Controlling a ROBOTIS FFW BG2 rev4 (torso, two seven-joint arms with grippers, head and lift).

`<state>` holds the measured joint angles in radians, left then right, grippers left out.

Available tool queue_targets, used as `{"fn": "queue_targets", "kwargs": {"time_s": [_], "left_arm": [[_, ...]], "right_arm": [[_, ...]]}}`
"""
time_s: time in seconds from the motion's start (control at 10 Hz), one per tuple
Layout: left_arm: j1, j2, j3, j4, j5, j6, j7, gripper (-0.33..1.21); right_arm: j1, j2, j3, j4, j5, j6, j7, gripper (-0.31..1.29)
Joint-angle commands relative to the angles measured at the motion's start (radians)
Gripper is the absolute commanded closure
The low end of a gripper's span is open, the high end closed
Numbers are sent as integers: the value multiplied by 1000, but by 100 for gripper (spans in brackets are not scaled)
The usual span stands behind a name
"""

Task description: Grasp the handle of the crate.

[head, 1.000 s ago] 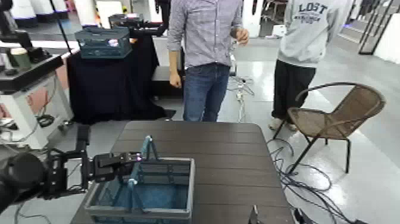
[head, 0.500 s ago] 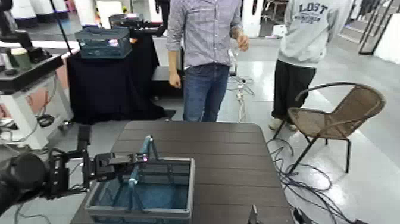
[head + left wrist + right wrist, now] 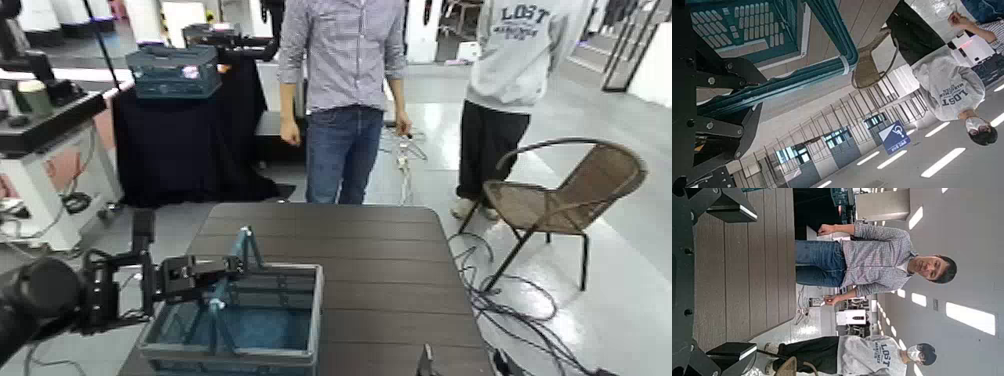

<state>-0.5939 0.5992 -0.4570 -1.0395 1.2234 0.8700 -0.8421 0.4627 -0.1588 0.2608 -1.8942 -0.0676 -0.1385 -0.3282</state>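
"Closing on the handle [image 3: 222, 290] serves what purpose here?"

"Retention. The left gripper [image 3: 234, 265], at the crate's left side, has its fingers clamped on the bar. The raised hoop presumably offers a grip point clear of the rim. The right gripper [image 3: 728, 280] waits at the table's near right, fingers wide apart."

"State the handle's position and orientation."

"It stands arched above the crate [image 3: 318, 310], which sits on the near left of the table [image 3: 385, 290]. The bar's long axis runs near to far, its far end slightly right; the left gripper crosses it from the left."
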Motion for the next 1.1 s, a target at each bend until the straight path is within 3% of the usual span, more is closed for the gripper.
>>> {"fn": "queue_targets", "kwargs": {"time_s": [0.1,0.4,0.7,0.9,1.1], "left_arm": [[14,-6,8,-22,11,0,3,120],[43,-15,35,-93,16,4,15,120],[114,-18,116,-238,54,77,127,120],[218,-18,201,-395,160,116,304,120],[315,-47,314,-540,215,159,474,120]], "right_arm": [[2,1,-2,-2,0,-1,-2,15],[5,1,-5,-8,2,5,-2,15],[5,5,-17,-28,14,17,-6,15],[1,2,-20,-39,23,17,-23,15],[-6,2,-25,-43,28,11,-38,15]]}}
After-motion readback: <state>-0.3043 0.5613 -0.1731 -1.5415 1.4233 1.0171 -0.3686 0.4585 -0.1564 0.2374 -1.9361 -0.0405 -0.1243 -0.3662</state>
